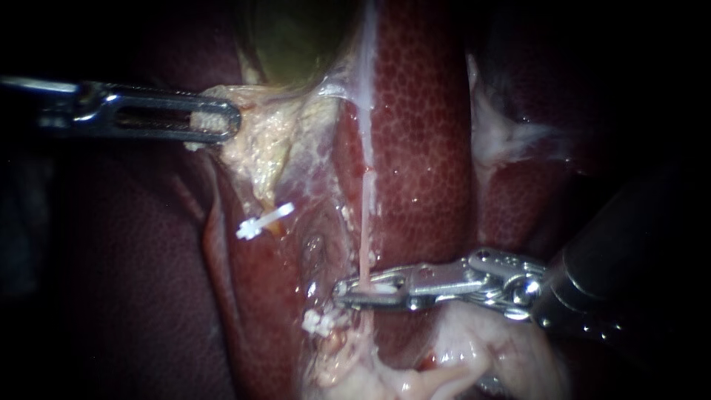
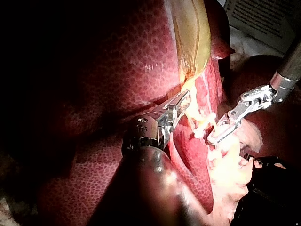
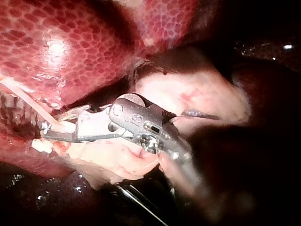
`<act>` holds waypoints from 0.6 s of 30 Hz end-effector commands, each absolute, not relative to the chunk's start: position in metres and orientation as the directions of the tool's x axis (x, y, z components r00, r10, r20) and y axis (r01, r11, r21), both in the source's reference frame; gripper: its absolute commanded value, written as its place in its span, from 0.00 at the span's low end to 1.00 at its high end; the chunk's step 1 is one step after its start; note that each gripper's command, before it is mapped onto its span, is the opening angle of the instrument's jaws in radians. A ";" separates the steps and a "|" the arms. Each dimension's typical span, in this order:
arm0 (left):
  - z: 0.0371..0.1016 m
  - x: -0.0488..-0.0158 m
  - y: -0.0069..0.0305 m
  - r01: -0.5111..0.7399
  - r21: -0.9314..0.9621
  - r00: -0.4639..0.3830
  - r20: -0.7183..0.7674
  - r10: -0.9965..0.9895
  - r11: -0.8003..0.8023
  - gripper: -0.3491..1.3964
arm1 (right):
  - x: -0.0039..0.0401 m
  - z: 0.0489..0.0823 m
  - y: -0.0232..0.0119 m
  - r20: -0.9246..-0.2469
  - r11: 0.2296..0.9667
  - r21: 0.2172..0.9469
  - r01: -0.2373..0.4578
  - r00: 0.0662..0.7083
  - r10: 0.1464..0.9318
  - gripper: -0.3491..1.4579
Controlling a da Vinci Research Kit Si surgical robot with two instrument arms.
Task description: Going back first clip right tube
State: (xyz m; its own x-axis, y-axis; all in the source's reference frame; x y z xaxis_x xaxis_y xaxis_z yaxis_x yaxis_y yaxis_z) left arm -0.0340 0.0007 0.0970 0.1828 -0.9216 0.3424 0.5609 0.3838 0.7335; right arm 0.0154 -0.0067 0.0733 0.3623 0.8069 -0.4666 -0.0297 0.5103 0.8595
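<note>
A thin pink tube (image 1: 365,230), the right one of two, runs down over the liver (image 1: 422,148). My right instrument (image 1: 364,290) comes in from the right, its jaws open with a narrow gap, and the tube passes between them (image 3: 51,129). A pale whitish piece lies in that gap; I cannot tell if it is a clip. My left instrument (image 1: 218,122) is shut on pale tissue at the gallbladder's (image 1: 296,37) lower end, holding it up and to the left (image 2: 181,102). A white clip (image 1: 263,221) sits on the left tube.
Another white clip (image 1: 318,322) lies just below and left of the right instrument's jaws. Pale fatty tissue (image 1: 444,363) bulges under the right instrument's shaft. Dark liver (image 1: 133,281) fills the left side. In the left wrist view, the right instrument (image 2: 217,134) sits ahead of my left jaws.
</note>
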 end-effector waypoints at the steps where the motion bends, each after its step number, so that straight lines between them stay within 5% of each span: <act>1: 0.0970 -0.0340 0.0007 0.561 0.733 0.183 0.342 -0.922 0.384 0.00 | 0.0154 0.0734 -0.0067 -0.467 0.510 0.860 -0.029 0.362 0.807 0.00; 8: 0.0970 -0.0341 0.0007 0.561 0.733 0.183 0.342 -0.922 0.384 0.00 | 0.0155 0.0734 -0.0069 -0.469 0.510 0.860 -0.024 0.356 0.808 0.00; 13: 0.0971 -0.0341 0.0008 0.561 0.733 0.183 0.342 -0.922 0.384 0.00 | 0.0166 0.0733 -0.0068 -0.486 0.521 0.853 -0.015 0.341 0.805 0.44; 18: 0.0971 -0.0340 0.0008 0.561 0.733 0.183 0.343 -0.922 0.384 0.00 | 0.0174 0.0730 -0.0072 -0.552 0.582 0.813 0.013 0.335 0.763 0.51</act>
